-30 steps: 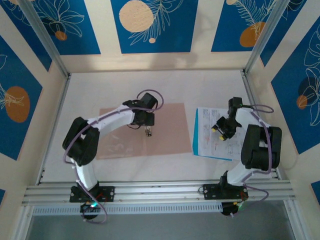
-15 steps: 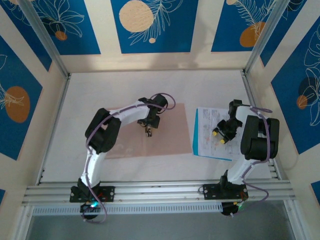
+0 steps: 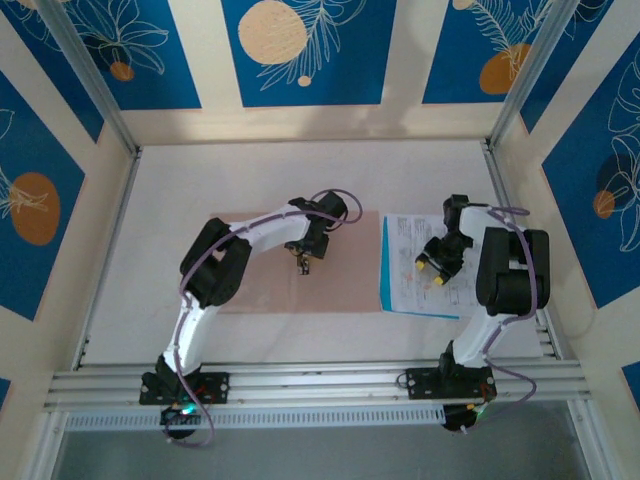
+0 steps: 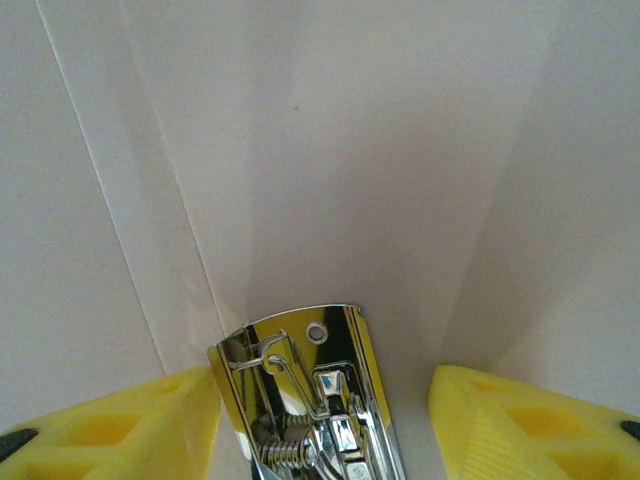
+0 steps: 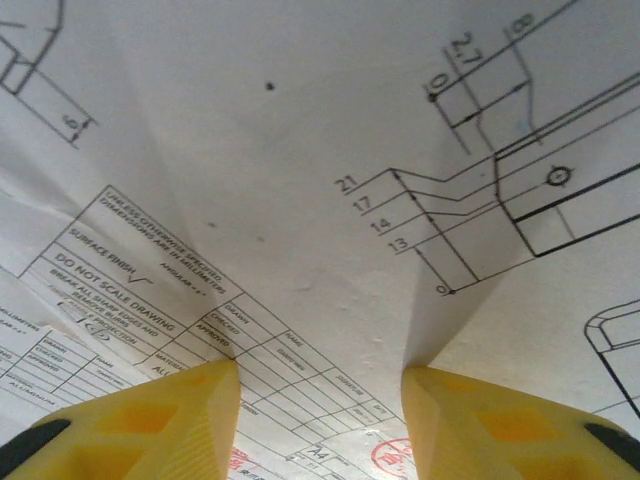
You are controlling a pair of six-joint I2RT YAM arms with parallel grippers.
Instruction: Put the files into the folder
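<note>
The folder [image 3: 345, 285] lies flat on the table [image 3: 250, 180]. The left gripper [image 3: 303, 262] hangs over the folder's middle, its yellow fingers [image 4: 120, 420] spread either side of a chrome spring clip [image 4: 300, 400]; one finger may touch the clip, but this is hard to say. Just right of the folder lie the files [image 3: 410, 285], white drawings on a blue sheet [image 3: 384, 270]. The right gripper [image 3: 432, 268] sits low over them, jaws apart, gripping nothing.

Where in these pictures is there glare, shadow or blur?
Left wrist view: the chrome clip mirrors bright glints, and the folder looks washed pale. Right wrist view: print on the files is sharp, with grey shadows fanning up from the yellow jaws.
</note>
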